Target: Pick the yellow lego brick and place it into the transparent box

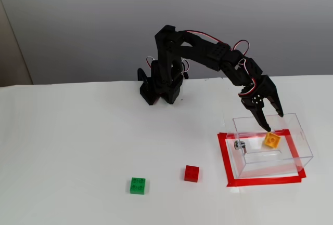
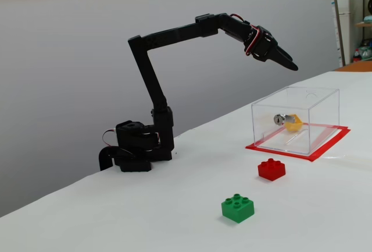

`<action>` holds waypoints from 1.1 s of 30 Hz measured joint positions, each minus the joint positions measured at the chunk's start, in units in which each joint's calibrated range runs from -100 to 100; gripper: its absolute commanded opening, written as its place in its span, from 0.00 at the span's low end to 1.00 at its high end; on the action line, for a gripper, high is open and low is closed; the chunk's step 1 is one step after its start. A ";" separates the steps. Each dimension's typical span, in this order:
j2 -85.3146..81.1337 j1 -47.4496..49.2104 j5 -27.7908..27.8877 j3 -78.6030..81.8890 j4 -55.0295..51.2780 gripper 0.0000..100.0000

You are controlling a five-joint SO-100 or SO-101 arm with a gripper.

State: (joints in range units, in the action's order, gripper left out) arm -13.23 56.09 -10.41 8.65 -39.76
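The yellow lego brick (image 1: 271,140) lies tilted inside the transparent box (image 1: 303,143), near the side with the metal knob (image 1: 239,145). In the other fixed view the brick (image 2: 294,124) shows through the clear wall of the box (image 2: 317,99), next to the knob. My gripper (image 1: 274,122) hangs just above the box's open top with its jaws apart and nothing between them. In the side-on fixed view the gripper (image 2: 292,65) is well above the box.
The box stands inside a red tape rectangle (image 1: 225,158) on the white table. A red brick (image 1: 191,173) and a green brick (image 1: 138,185) lie in front of the box, to its left. The arm's base (image 1: 158,87) stands at the table's back edge.
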 measured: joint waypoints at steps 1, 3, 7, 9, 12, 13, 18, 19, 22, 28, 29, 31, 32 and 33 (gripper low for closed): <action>0.00 -0.11 0.00 0.00 0.00 0.22; 0.00 -0.64 0.00 0.00 0.00 0.22; 0.00 -1.28 0.00 0.00 0.00 0.21; 0.00 -2.14 0.00 0.00 0.00 0.15; -0.51 -4.06 0.00 0.00 0.00 0.06; -0.93 -4.81 0.00 0.00 0.00 0.04; -5.58 -9.08 0.00 3.18 0.00 0.02; -6.85 -10.04 0.00 4.24 0.00 0.02; -10.91 -13.25 0.00 7.77 0.00 0.02; -20.04 -21.37 0.00 15.80 0.00 0.02; -21.48 -23.08 0.05 16.95 0.00 0.02; -24.36 -26.60 0.64 19.59 0.00 0.02; -25.62 -28.42 1.22 20.92 0.00 0.02; -26.72 -30.13 2.05 21.89 0.00 0.02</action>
State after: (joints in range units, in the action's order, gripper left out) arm -39.96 25.96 -8.35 30.54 -39.76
